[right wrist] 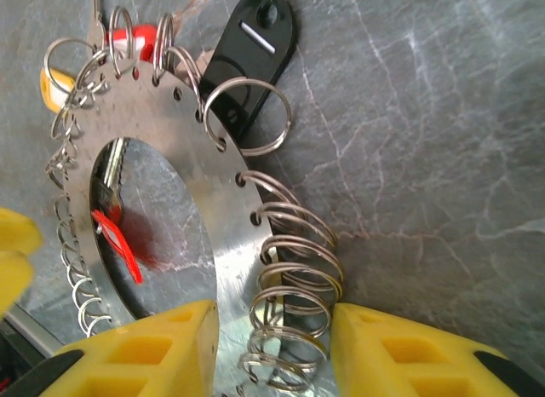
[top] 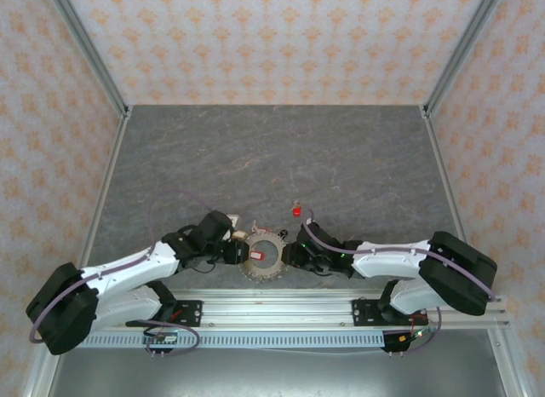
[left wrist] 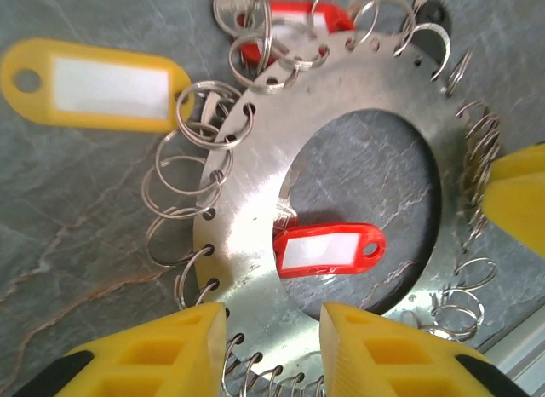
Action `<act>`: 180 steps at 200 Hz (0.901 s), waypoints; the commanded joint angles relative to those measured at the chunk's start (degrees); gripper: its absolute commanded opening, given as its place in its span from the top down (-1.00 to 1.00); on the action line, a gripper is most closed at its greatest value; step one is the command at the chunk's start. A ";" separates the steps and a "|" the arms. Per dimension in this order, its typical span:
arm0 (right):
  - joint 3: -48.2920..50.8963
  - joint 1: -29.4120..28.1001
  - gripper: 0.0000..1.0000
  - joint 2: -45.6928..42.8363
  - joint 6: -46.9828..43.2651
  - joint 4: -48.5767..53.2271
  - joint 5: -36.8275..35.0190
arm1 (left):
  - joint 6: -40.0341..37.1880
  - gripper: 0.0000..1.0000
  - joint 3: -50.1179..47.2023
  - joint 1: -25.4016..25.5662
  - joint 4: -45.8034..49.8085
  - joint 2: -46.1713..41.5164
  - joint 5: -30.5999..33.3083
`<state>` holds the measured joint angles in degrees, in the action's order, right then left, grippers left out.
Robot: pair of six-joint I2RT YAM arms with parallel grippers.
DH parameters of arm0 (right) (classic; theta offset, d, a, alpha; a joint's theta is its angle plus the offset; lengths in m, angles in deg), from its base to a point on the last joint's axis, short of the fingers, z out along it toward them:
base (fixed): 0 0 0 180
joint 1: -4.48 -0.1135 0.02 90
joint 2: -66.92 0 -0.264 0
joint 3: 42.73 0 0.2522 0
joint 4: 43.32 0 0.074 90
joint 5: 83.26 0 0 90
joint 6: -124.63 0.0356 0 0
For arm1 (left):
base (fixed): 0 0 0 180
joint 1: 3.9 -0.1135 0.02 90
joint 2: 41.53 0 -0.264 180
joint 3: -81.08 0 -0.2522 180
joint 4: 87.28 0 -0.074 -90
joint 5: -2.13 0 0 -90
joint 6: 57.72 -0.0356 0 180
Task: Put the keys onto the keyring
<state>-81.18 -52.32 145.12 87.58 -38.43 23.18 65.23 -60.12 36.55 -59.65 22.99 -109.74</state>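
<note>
Near the table's (top: 281,158) front edge, the left gripper (left wrist: 271,313) and right gripper (right wrist: 272,310) are straddling opposite rims of the keyring (left wrist: 255,210), jaws half-spread (pinching or not, I cannot tell), and should be pinning it flat before working the red-tagged key (left wrist: 328,250) lying in its central hole.

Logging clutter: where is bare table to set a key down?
Bare: the table, its far half to the back wall, plus its left and right margins. Crowded: near centre, around the keyring, between left gripper and right gripper.
</note>
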 commanded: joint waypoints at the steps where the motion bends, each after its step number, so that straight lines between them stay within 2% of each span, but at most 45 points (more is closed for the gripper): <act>1: -1.61 0.41 0.21 4.70 1.69 -4.96 1.22 | -1.52 0.34 1.87 -0.28 -2.31 3.45 -3.08; 42: -1.24 2.20 0.22 8.37 2.12 -9.06 2.02 | -2.03 0.69 4.54 -0.28 -0.06 13.52 -2.33; 57: -0.91 2.56 0.29 8.99 1.19 -11.79 3.18 | -2.01 0.77 4.75 -0.28 -0.25 15.61 -3.03; 97: 0.45 3.17 0.83 5.21 -1.50 -13.64 2.05 | -1.54 0.71 4.60 -0.53 0.98 11.50 1.65; 105: 0.95 3.31 0.91 3.69 -2.67 -13.60 1.99 | -1.26 0.64 4.67 -0.87 1.50 9.56 2.81; 118: 1.69 3.37 0.98 0.46 -4.21 -13.78 2.16 | -0.47 0.39 5.10 -1.57 2.38 5.39 5.39; 152: 2.95 4.05 1.00 -10.02 -14.06 -15.59 4.63 | 0.59 -0.43 7.14 -5.36 4.88 -6.55 10.11; 162: 2.98 5.12 1.00 -14.33 -17.16 -16.29 6.54 | 0.71 -0.58 7.93 -7.56 5.01 -9.18 8.99; 180: 2.35 8.75 1.00 -19.27 -22.90 -18.26 13.28 | 0.98 -0.72 9.17 -12.70 3.00 -11.74 2.64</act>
<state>-78.10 -46.92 131.89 75.17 -50.60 29.83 65.53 -53.59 29.01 -56.98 14.16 -103.99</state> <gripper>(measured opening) 0.123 0.822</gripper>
